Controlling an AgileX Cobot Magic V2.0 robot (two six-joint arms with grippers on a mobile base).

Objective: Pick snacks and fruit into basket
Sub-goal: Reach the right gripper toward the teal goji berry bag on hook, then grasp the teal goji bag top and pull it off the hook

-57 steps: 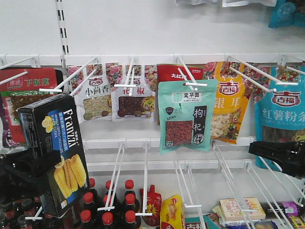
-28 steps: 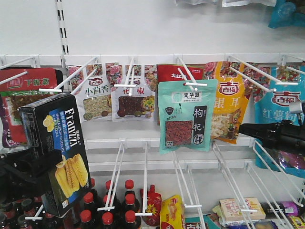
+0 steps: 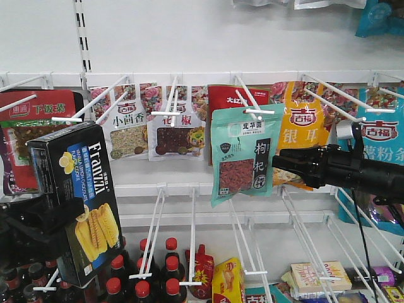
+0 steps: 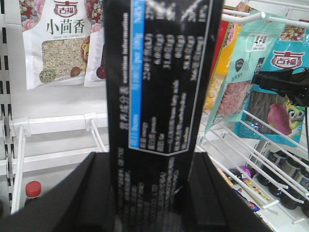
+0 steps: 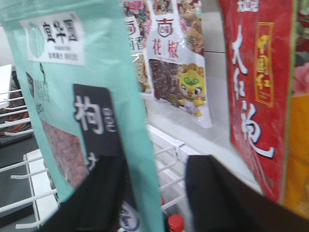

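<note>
left gripper (image 4: 154,191): you've got it clamped on the box, with a finger (image 4: 91,193) against each long side, down at 6 o'clock in its wrist view.
box (image 3: 79,202): the black-and-blue Franzzi one. It's at 8 o'clock in the front view, held in the air in front of the shelf (image 3: 208,189), top leaning toward 11 o'clock. The wafer picture faces the front camera, while the wrist camera only gets the side with the small print.
right gripper (image 3: 282,163): it reaches in from 3 o'clock in the front view, and your tip is right at the pouch's right edge. The fingers are apart, not closed on anything.
right fingers: in the wrist view one finger (image 5: 96,198) is at 7 o'clock, overlapping the pouch's face. The other (image 5: 222,193) is at 5 o'clock, clear of it. The pouch's edge runs down the gap between them. Can't tell if the 7 o'clock finger is actually touching the film.
pouch (image 3: 243,154): mint green with red berries and a black label. It hangs off a white peg (image 3: 252,108) just right of dead centre in the front view, a bit crooked, with the bottom edge lower at the left.
around the pouch: a red pouch (image 3: 224,96) peeks out behind it at its 11 o'clock, and a yellow pouch (image 3: 306,132) sits at its 3 o'clock, behind your right gripper.
below: red-capped bottles (image 3: 142,278) at 6 to 7 o'clock of the front view, just beside the box's lower corner.
</note>
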